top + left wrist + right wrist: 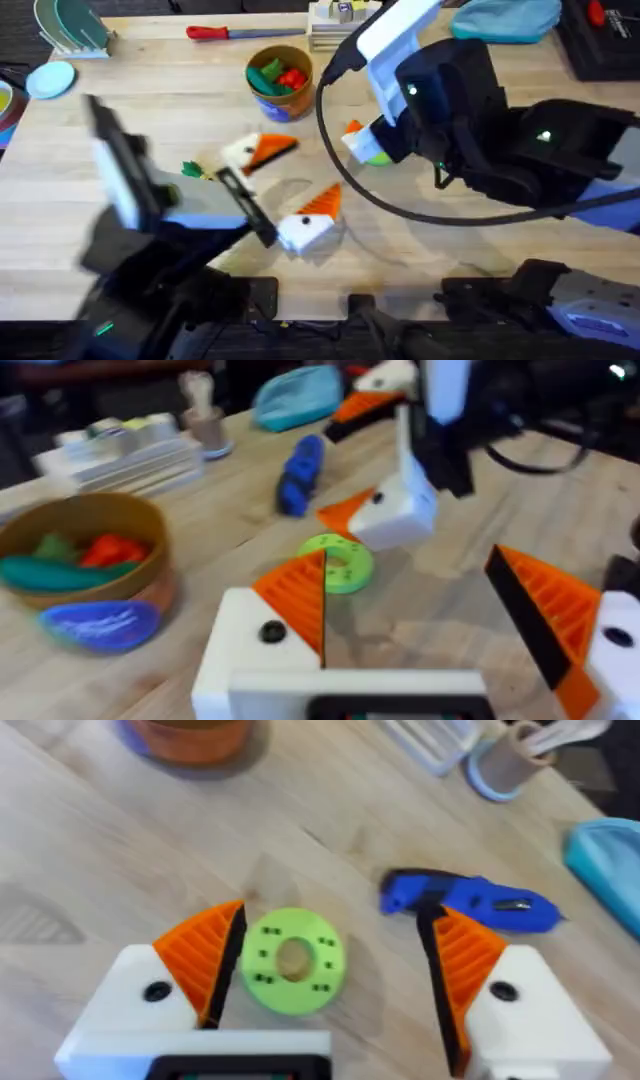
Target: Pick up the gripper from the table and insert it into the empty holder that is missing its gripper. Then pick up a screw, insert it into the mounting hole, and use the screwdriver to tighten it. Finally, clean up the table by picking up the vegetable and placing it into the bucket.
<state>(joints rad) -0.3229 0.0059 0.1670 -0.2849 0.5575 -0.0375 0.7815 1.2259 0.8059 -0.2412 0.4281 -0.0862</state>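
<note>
bucket (279, 78) far side of desk (480, 240), toy veg inside | screwdriver (232, 32) along far edge | green disc (292, 961) between right gripper (330, 982) fingers, spread wide, untouched | left gripper (440, 620) fingers wide, empty

I read this as a robotics lab bench: my two arms work a pale wooden table (200, 100), with a screwdriver (225, 32) at twelve o'clock beside stacked parts trays (335, 30).
</note>
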